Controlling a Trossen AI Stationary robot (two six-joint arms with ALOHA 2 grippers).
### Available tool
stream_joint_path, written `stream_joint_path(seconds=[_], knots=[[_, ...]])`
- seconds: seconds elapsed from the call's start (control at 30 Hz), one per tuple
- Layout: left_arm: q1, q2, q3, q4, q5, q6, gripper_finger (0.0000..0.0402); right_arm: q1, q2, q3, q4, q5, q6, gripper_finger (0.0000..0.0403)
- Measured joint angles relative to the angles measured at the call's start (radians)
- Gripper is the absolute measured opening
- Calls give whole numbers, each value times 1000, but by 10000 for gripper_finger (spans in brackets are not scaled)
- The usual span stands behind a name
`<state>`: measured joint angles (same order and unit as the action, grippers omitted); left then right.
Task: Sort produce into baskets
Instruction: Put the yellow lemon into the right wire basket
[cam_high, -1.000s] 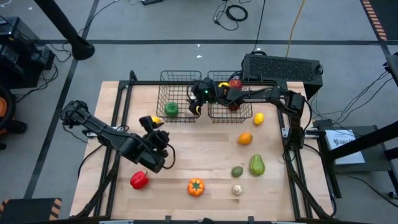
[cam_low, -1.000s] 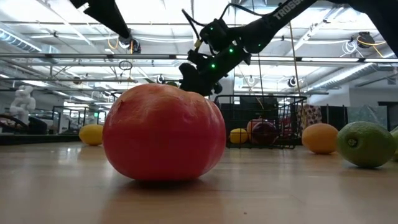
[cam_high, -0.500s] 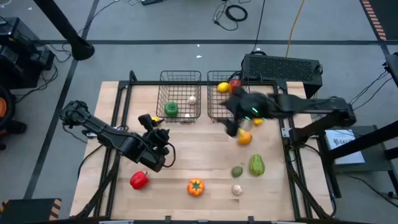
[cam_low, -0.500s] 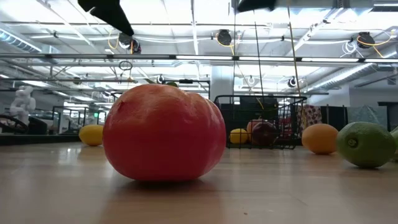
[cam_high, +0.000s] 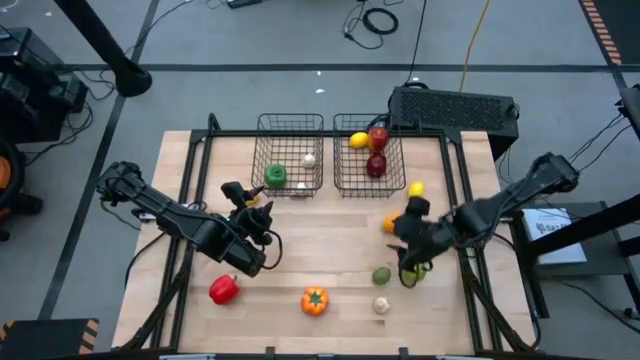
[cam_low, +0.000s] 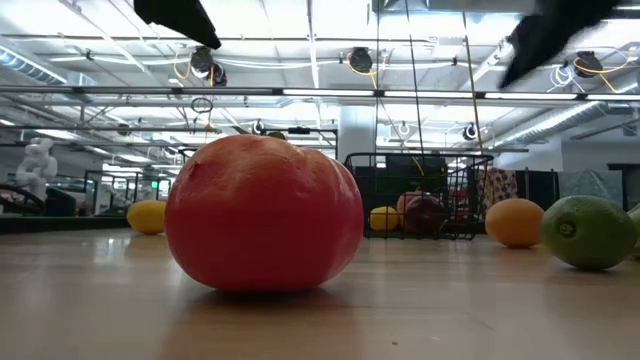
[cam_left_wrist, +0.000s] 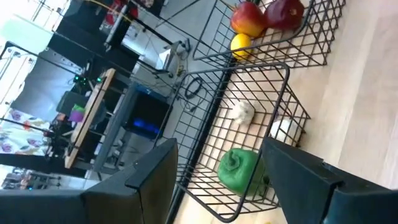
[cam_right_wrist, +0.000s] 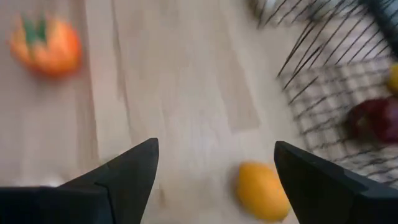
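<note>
Two wire baskets stand at the table's far side. The left basket (cam_high: 290, 165) holds a green pepper (cam_high: 276, 176) and a white bulb (cam_high: 309, 159). The right basket (cam_high: 368, 158) holds a lemon (cam_high: 358, 141) and two red apples (cam_high: 377, 150). My right gripper (cam_high: 399, 222) is open above the table. The orange (cam_right_wrist: 261, 190) lies just ahead of its fingers, untouched. My left gripper (cam_high: 240, 192) is open over a lemon (cam_low: 147, 215) on the table's left half. A red pepper (cam_high: 224, 290) and an orange pepper (cam_high: 314, 300) lie near the front edge.
A second lemon (cam_high: 416, 188) lies beside the right basket. A round green piece (cam_high: 381, 275), a green pepper (cam_high: 413, 268) partly under my right arm, and a white bulb (cam_high: 381, 305) lie at the near right. A black box (cam_high: 455, 108) stands behind the table.
My right gripper has swung fast from over the gap between the baskets toward the table's right and near side, and now stands at the orange. A white bulb shows in the left basket where the gripper stood.
</note>
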<state>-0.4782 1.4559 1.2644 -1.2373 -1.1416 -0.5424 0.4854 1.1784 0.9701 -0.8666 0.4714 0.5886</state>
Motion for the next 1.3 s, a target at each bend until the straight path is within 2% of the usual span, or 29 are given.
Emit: stream_joint_path(seconds=[0.13, 0.27, 0.37, 0.57, 0.73, 0.97, 1.3], knots=[[0, 0, 0, 54, 35, -35, 242, 21, 4, -122, 52, 1, -53, 311], [2, 0, 0, 136, 44, -46, 242, 20, 5, -167, 66, 1, -51, 311], [6, 0, 0, 156, 49, -46, 242, -8, 23, -168, 60, 14, -66, 311], [7, 0, 0, 159, 64, -48, 242, -116, 108, -169, 46, -61, -147, 319], [13, 0, -7, 226, 89, -44, 242, -156, 162, -169, 54, -106, -181, 342], [19, 1, -11, 237, 98, 6, 242, -164, 195, -169, 47, -50, -267, 354], [26, 1, -11, 241, 115, 25, 242, -228, 207, -168, 20, -53, -344, 352]])
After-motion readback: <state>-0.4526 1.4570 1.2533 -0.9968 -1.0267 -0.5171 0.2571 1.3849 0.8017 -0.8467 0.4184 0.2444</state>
